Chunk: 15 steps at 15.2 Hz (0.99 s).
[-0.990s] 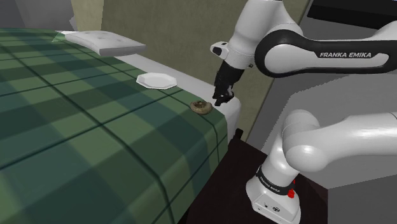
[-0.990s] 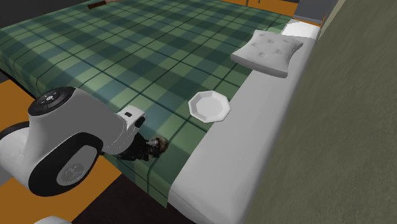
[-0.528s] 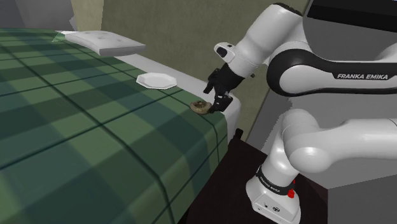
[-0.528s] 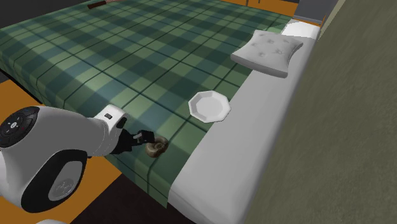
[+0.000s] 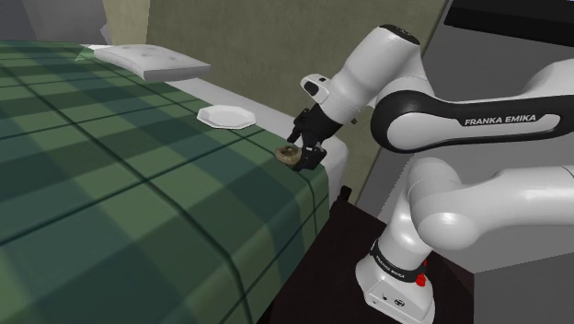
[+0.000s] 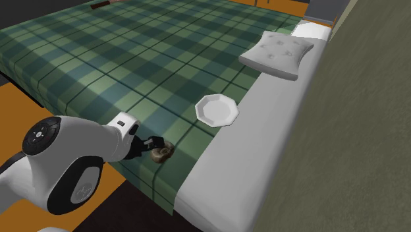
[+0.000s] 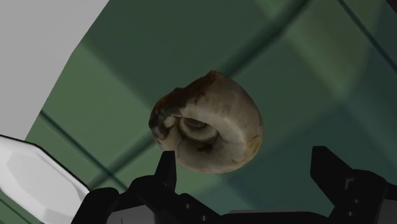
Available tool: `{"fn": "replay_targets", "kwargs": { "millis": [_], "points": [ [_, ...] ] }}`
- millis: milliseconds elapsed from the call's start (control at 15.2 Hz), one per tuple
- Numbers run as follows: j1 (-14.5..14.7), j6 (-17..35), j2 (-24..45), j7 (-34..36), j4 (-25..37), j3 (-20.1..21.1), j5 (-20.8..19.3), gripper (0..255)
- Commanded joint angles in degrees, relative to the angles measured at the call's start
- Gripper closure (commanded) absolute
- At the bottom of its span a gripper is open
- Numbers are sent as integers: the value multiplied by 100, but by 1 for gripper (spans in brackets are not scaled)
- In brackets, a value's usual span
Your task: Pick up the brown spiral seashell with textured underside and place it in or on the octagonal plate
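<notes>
At the shoulder view's left, a white square tufted pillow (image 5: 152,60) lies on the bed with the green checked blanket (image 5: 110,184). To the right of it, the white octagonal plate (image 5: 225,116) rests at the border between the blanket and the white sheet (image 5: 276,115). Further right, near the corner of the bed, the brown spiral seashell (image 5: 290,154) lies on the blanket, well apart from the plate. The black two-finger tool (image 5: 305,156) is low at the shell's right side. In the wrist view its fingers stand apart with the shell (image 7: 210,124) between them. One fingertip (image 7: 167,168) is just beside the shell's edge and the other is clear of it, so the shell is not clamped. At the right, the white arm (image 5: 441,101) bends over towards the bed.
</notes>
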Motion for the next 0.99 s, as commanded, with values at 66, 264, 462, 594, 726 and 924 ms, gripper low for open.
{"fn": "replay_targets", "kwargs": {
  "millis": [66,264,462,594,726,924],
  "points": [
    [-3,29,20,0,-7,-1,-2,0],
    [-3,27,19,0,-6,-1,-2,0],
    [-3,27,19,0,-6,-1,-2,255],
    [-3,27,19,0,-6,-1,-2,255],
    [-3,27,18,0,-6,-1,-2,255],
    [-3,29,20,0,-7,-1,-2,255]
  ]
}}
